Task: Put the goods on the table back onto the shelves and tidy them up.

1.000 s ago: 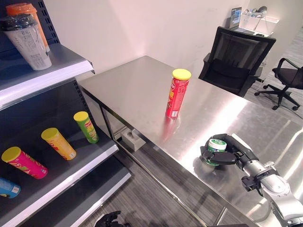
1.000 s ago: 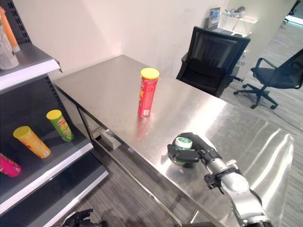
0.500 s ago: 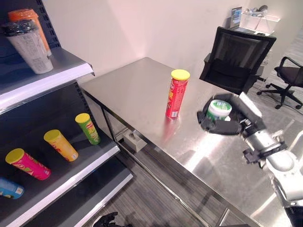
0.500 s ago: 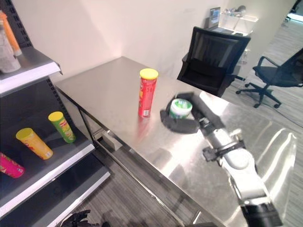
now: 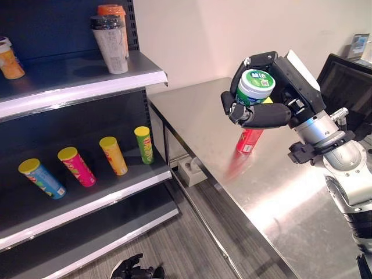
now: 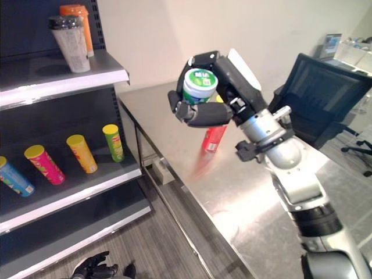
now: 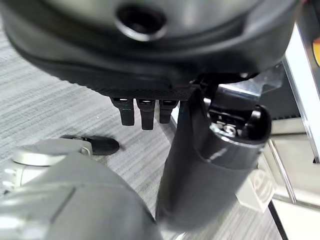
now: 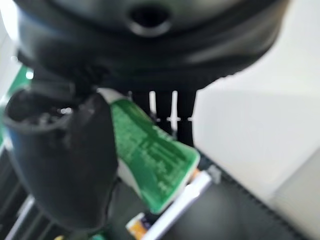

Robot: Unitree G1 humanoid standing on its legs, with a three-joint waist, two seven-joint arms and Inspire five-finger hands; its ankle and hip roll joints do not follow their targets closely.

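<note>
My right hand (image 5: 264, 115) is shut on a small green-and-white jar (image 5: 254, 86), holding it upright in the air above the steel table's (image 5: 197, 110) left end. The jar's green label (image 8: 150, 155) shows between the thumb and fingers in the right wrist view. A red can (image 5: 249, 140) stands on the table behind the hand, partly hidden by it. The dark shelves (image 5: 75, 75) stand to the left. My left hand (image 5: 133, 270) hangs low by the floor, fingers relaxed and holding nothing.
The upper shelf carries a white cup (image 5: 110, 38), an orange cup (image 5: 113, 10) and a small pot (image 5: 10, 58). Several cans stand on the middle shelf (image 5: 87, 200), among them a green one (image 5: 143, 144). A white box (image 5: 192, 171) sits under the table. A black chair (image 6: 331, 87) stands beyond.
My right hand has lifted the jar off the table and carried it up and left toward the shelves. The camera has turned left, bringing more of the shelves into view.
</note>
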